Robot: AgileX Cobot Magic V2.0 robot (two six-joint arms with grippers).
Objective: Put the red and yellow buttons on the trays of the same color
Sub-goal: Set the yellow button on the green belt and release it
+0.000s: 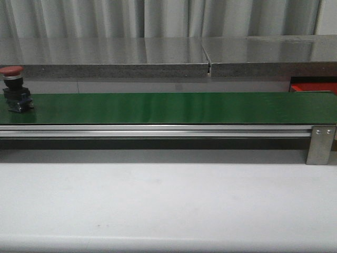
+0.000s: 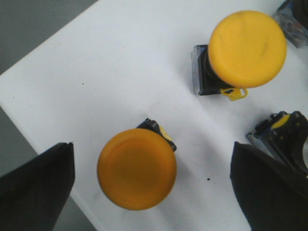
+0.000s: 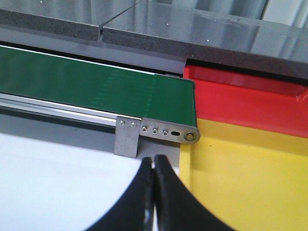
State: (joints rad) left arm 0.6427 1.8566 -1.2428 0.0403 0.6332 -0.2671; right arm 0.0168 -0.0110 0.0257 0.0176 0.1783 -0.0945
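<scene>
1 red btn (image 1: 11, 70), 2 yellow btns (image 2: 137, 168) (image 2: 248, 48), 2 trays (image 3: 250, 103) (image 3: 250, 183)

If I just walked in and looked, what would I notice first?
Probably the long green belt stretching across the front view, with one red button standing at its far left end. The left wrist view shows big yellow buttons lying on a white surface between the open left gripper fingers. By the belt's right end sit a red tray and a yellow tray side by side.
</scene>
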